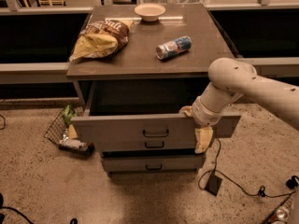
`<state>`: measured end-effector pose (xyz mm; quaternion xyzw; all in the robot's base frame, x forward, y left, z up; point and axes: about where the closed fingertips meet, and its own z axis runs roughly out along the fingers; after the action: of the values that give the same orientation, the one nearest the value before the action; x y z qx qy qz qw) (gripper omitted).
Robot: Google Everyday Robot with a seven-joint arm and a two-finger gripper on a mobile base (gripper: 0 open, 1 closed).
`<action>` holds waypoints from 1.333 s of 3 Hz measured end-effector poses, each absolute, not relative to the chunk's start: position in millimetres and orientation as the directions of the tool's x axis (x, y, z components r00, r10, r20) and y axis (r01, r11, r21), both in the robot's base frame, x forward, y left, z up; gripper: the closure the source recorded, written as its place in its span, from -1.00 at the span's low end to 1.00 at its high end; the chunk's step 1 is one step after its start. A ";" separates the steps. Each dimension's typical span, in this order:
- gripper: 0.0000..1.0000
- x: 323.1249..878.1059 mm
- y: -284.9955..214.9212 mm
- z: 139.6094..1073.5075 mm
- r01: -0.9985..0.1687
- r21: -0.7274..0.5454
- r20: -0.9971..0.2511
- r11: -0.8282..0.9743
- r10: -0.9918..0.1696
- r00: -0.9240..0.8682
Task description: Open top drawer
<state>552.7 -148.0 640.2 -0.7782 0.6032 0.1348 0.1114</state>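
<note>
The top drawer (117, 130) out, gripper (193, 129) at its right end
The top drawer stands pulled forward at mid-frame. Gripper at centre-right, fingers (204, 141) apart: one over the front's top edge, one down its face. Risk: more pull could run the drawer right out of the cabinet (140, 62), or a snagged finger could jolt the can (174, 47) on top into rolling

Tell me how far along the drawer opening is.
Partly done: the top drawer stands pulled partway out from the cabinet, with a dark opening showing behind its front. In hand: the gripper is at the front's right end. Left: closing the fingers on the front and pulling the drawer further out.
</note>
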 end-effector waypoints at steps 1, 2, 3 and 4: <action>-0.18 531.9 -152.9 647.8 -0.964 0.050 -0.319 -0.262 -0.918 0.233; 0.31 510.0 -154.4 657.8 -0.966 0.070 -0.305 -0.250 -0.927 0.218; 0.75 493.9 -153.4 662.3 -0.969 0.073 -0.300 -0.238 -0.932 0.206; 0.86 493.8 -153.2 661.4 -0.969 0.073 -0.300 -0.238 -0.931 0.206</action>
<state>493.8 -153.2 661.4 -0.7737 0.6139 0.1420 0.0652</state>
